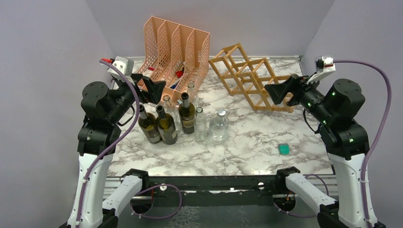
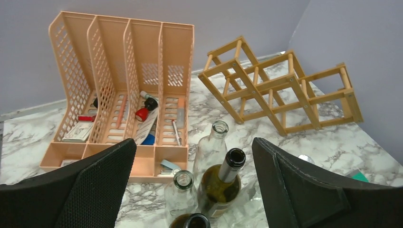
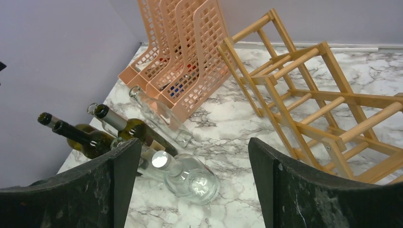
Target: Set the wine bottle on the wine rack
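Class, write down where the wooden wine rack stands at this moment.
In the top view, the wine rack stands at the far right of the marble table, just right of the peach file organiser.

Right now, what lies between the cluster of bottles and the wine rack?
Nothing: bare marble table separates the bottles from the wine rack, shown in the top external view.
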Robot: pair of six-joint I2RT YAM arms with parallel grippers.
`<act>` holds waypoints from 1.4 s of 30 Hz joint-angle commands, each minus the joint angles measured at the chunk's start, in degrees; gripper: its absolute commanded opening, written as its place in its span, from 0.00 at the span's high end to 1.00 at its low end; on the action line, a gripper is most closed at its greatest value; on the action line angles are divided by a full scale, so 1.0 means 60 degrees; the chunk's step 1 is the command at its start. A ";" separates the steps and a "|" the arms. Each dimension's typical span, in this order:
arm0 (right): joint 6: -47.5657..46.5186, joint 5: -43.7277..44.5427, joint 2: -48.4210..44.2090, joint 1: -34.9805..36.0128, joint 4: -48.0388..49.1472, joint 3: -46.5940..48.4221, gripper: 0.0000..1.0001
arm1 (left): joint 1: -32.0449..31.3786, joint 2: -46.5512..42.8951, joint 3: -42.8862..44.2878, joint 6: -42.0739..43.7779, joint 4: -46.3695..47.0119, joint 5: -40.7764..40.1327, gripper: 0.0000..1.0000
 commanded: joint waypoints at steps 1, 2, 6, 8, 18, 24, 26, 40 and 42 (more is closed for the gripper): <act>0.0003 -0.0912 -0.0061 -0.0107 0.0076 -0.0035 0.11 | -0.0082 -0.0032 -0.0010 -0.0186 0.0035 0.0630 0.01; 0.0016 -0.1008 -0.0019 -0.0120 0.0043 -0.0037 0.10 | -0.0090 -0.0032 -0.0030 -0.0224 0.0030 0.0565 0.01; -0.0032 -0.1464 0.0047 -0.0128 -0.0014 -0.0209 0.11 | -0.0116 -0.0045 -0.0120 -0.0406 0.0155 0.0588 0.01; 0.0105 -0.1245 0.0037 -0.0132 0.0013 -0.0368 0.14 | -0.0126 -0.0070 -0.0202 -0.0435 0.0325 0.0975 0.01; -0.0935 -0.3270 0.0523 -0.0148 -0.0459 -0.0815 0.12 | -0.0134 -0.0622 -0.0719 -0.0789 0.1622 0.1887 0.01; -0.1130 -0.4289 0.1223 -0.0149 -0.0556 -0.0891 0.12 | -0.0164 -0.0536 -0.0706 -0.0677 0.1871 0.3108 0.01; -0.1109 -0.4266 0.1315 -0.0119 -0.0480 -0.0945 0.12 | -0.0178 -0.0526 -0.0712 -0.0657 0.1865 0.3217 0.01; -0.0668 -0.0749 0.2603 0.3308 0.0236 -0.0764 0.20 | -0.0179 -0.0142 -0.0709 -0.0818 0.2243 0.4106 0.01; -0.0735 -0.0199 0.3050 0.4197 0.0407 -0.0538 0.22 | -0.0179 -0.0132 -0.0708 -0.0845 0.2262 0.3959 0.01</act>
